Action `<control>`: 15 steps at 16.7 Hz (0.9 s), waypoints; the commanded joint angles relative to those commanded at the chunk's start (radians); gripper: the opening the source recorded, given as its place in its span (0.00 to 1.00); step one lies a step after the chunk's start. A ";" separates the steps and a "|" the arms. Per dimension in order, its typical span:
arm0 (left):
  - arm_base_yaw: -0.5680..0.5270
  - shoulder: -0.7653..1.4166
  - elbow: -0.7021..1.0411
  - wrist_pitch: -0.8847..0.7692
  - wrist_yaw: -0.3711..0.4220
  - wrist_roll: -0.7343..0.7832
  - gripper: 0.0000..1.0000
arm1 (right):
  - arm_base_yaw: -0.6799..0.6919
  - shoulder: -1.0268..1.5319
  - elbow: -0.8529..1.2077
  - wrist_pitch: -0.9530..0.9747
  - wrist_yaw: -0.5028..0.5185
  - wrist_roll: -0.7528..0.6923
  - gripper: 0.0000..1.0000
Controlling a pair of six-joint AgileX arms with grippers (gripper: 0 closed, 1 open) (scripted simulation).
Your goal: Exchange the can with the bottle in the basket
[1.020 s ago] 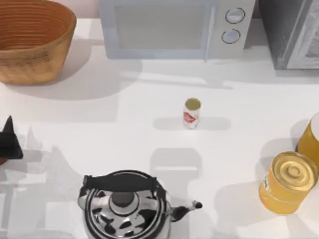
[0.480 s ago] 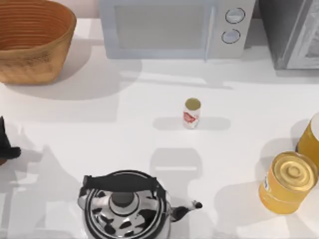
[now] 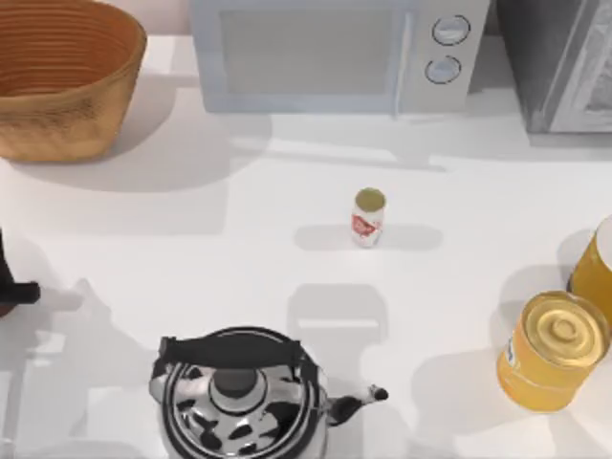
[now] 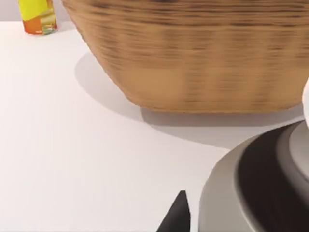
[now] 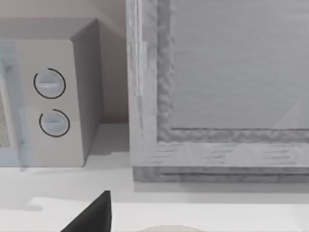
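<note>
Mid tabletop (image 3: 191, 239), the can (image 3: 368, 217) stands upright, free to grab; basket (image 3: 57, 76) at far left corner; our left pincer (image 3: 11, 292) at the left edge, can't tell its opening

No legible text, brand, number or sign found. The can (image 3: 368, 217) bears red markings, possibly lettering, too small to read. The yellow-orange jar (image 3: 552, 351) shows a small blue patch on its label, unreadable. Microwave (image 3: 330, 53) dials carry no numerals.

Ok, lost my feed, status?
Left gripper at table's left edge. Can upright mid-table, untouched. Basket far left. Kettle near front.
</note>
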 joint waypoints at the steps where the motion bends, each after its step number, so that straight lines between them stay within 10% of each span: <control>1: 0.000 0.000 0.000 0.000 0.000 0.000 0.00 | 0.000 0.000 0.000 0.000 0.000 0.000 1.00; 15: 0.037 -0.170 0.269 -0.160 -0.146 0.002 0.00 | 0.000 0.000 0.000 0.000 0.000 0.000 1.00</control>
